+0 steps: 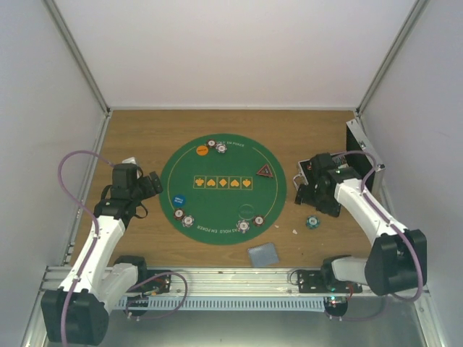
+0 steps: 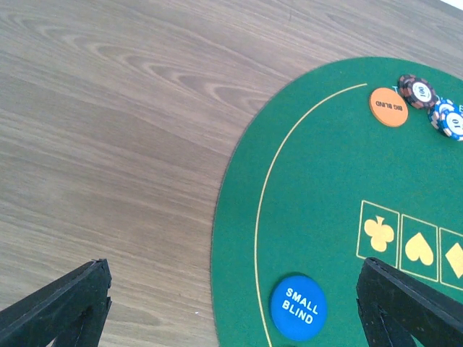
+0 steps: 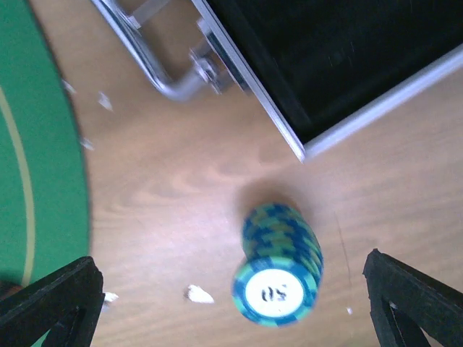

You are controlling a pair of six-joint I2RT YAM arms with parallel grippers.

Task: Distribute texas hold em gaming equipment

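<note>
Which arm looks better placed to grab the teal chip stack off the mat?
Probably right: the right gripper, open, hangs over the teal chip stack; the left gripper sits across the mat.

Green mat (image 2: 318,181) on a brown wood-grain tabletop (image 2: 108,144)
The mat carries a thin yellow ring and yellow suit symbols in yellow boxes. On it lie an orange disc (image 2: 388,107) and a blue disc (image 2: 298,307) with white lettering. Off the mat, a teal-and-blue striped chip stack (image 3: 278,264) shows a white centre beside a silver, black-lined case (image 3: 347,58).

You're losing part of the blue chip stack (image 2: 450,121) at the left-wrist view's right edge; the metal case (image 3: 340,65) is blurring, running off-frame.
</note>
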